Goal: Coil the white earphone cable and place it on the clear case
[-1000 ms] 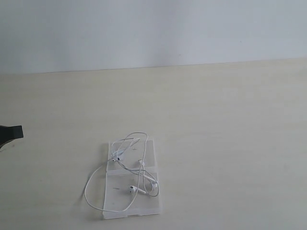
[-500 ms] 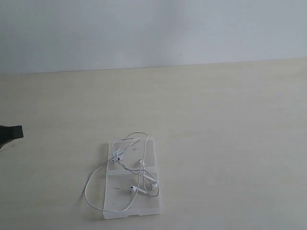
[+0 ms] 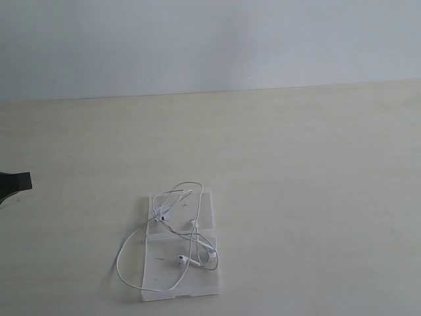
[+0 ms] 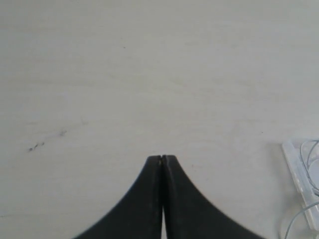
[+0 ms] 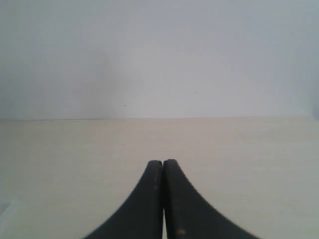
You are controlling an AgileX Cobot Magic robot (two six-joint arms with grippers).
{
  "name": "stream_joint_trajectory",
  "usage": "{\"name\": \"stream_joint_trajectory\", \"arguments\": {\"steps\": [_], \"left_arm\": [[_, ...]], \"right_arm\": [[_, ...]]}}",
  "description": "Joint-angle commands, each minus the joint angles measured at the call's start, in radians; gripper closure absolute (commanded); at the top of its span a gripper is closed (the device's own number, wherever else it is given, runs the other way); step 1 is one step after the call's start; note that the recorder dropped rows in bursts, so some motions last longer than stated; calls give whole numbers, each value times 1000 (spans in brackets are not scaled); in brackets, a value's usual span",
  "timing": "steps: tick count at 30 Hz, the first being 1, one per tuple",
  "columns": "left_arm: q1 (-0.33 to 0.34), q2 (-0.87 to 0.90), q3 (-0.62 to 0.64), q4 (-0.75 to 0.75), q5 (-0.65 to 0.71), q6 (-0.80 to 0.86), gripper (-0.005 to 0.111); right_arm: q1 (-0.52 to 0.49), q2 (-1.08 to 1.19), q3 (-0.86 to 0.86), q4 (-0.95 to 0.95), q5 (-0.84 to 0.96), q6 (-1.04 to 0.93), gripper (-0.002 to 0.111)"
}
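Observation:
The clear case (image 3: 200,283) lies open and flat near the table's front edge. The white earphone cable (image 3: 191,245) rests loosely coiled on top of it, with one loop (image 3: 120,262) hanging off the case's left side onto the table. One earbud lies on the far half, the other on the near half. My left gripper (image 3: 25,180) shows only as a dark tip at the far left edge, well away from the case; its jaws are shut and empty (image 4: 162,158). The case's corner (image 4: 299,169) with a bit of cable peeks into the left wrist view. My right gripper (image 5: 162,162) is shut, empty, facing the wall.
The pale wooden table (image 3: 296,171) runs back to a plain white wall (image 3: 210,46). A few small dark specks (image 4: 36,146) mark the tabletop in the left wrist view.

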Motion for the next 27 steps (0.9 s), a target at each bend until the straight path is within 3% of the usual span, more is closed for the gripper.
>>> {"name": "stream_joint_trajectory", "arguments": {"steps": [1,27], "left_arm": [[4,-4,5,2,-10,8,107],[4,-4,5,2,-10,8,107]], "right_arm": [[-6,-28,5,0,67,-39,108],[-35,-28,5,0,132,19,108]]}}
